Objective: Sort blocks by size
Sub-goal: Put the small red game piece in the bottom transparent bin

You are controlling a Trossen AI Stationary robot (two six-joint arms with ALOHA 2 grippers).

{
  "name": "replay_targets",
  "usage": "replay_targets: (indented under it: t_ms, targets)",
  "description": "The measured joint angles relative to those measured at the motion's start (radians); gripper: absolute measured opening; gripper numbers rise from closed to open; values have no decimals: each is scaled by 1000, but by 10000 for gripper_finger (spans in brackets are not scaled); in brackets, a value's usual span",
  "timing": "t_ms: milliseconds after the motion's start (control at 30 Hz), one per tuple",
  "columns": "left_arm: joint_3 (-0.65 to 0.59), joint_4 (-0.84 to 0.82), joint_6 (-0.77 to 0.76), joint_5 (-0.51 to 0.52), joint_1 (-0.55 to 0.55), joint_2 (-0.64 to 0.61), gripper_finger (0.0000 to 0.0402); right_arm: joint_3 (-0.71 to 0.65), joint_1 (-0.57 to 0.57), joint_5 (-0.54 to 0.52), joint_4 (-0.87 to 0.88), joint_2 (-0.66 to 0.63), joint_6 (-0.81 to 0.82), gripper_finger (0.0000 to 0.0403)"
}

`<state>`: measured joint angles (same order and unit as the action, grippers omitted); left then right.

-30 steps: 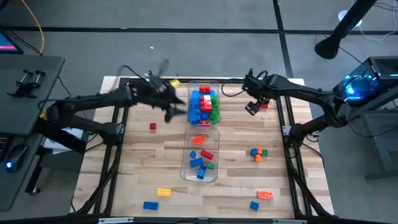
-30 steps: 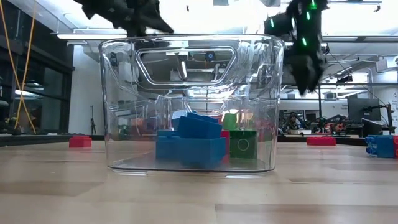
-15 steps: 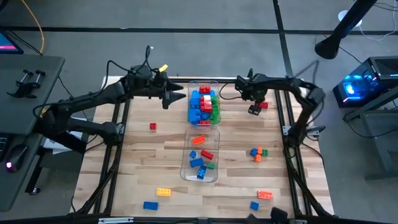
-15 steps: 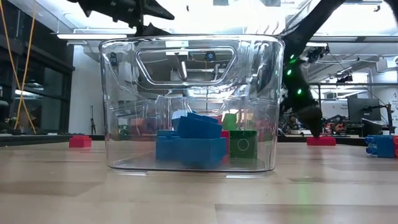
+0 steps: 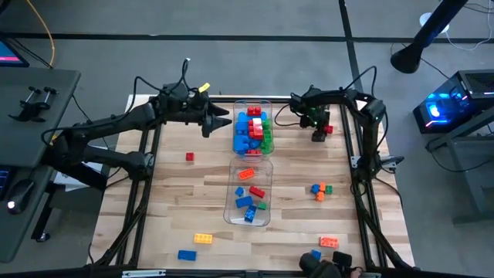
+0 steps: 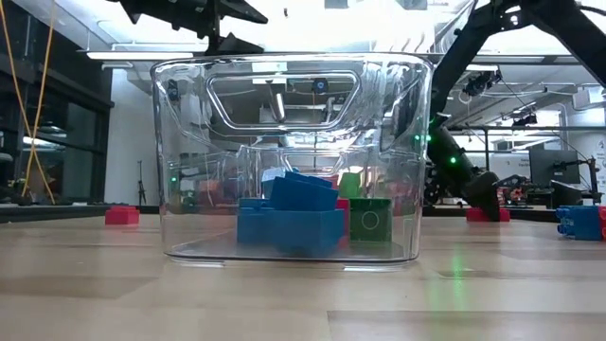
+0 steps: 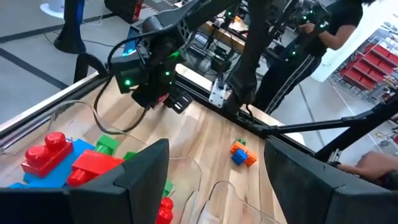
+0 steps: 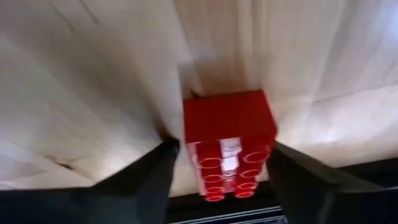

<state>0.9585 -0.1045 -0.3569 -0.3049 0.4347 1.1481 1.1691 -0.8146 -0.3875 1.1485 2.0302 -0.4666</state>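
At the table's far right edge, the right gripper (image 8: 217,186) sat low with fingers apart around a small red studded plastic brick (image 8: 229,143), not clamped. The left gripper (image 5: 220,122) hovered open beside the clear rectangular plastic bin (image 5: 252,103) of bricks.

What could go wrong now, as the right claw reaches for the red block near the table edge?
1. The red block lies close to the table's far edge; a nudge from the right claw might push it off.
2. The claw's open fingers straddle it loosely, so an off-centre close could twist it.
3. The left claw hovers open beside the far bin and might bump it.
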Motion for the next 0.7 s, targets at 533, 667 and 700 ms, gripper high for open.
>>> replay_targets:
  t_ms: [533, 667, 700]
  targets:
    - [0, 252, 2, 3, 123, -17, 247, -9, 143, 447, -41, -400, 386, 138]
    - [0, 182, 6, 3, 131, -16, 247, -7, 286, 677, -217, -600, 569, 138]
    - [0, 168, 10, 3, 131, -16, 247, -7, 333, 700, -270, -634, 619, 138]
